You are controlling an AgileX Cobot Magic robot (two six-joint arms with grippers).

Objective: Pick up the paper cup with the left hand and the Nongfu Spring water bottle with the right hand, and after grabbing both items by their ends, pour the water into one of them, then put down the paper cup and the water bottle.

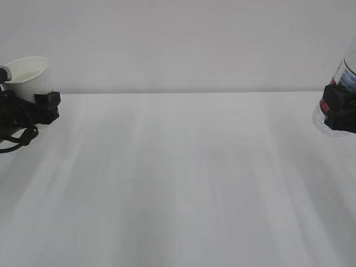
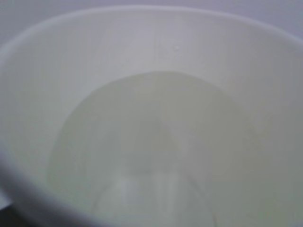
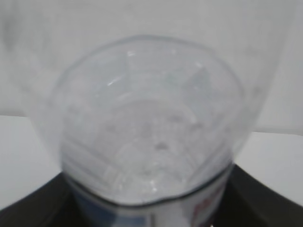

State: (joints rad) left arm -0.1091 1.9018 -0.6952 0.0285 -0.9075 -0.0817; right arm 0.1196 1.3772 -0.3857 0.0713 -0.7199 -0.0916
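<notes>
Left pincer [image 1: 33, 108] clamped round cup [image 1: 30, 75], right pincer [image 1: 339, 114] round bottle [image 1: 334, 105], above tabletop [image 1: 183, 178]. Water [image 2: 156, 146] inside cup visible from left wrist.

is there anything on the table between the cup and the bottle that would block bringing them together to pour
Nothing visible. The paper cup, held at the far left by the left hand, and the Nongfu Spring water bottle, held at the far right by the right hand, have only bare table between them.

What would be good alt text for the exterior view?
A white table stretches between two robot hands: at the far left, the left hand holds a tilted paper cup; at the right edge, the right hand grips a water bottle, partly cut off.
</notes>
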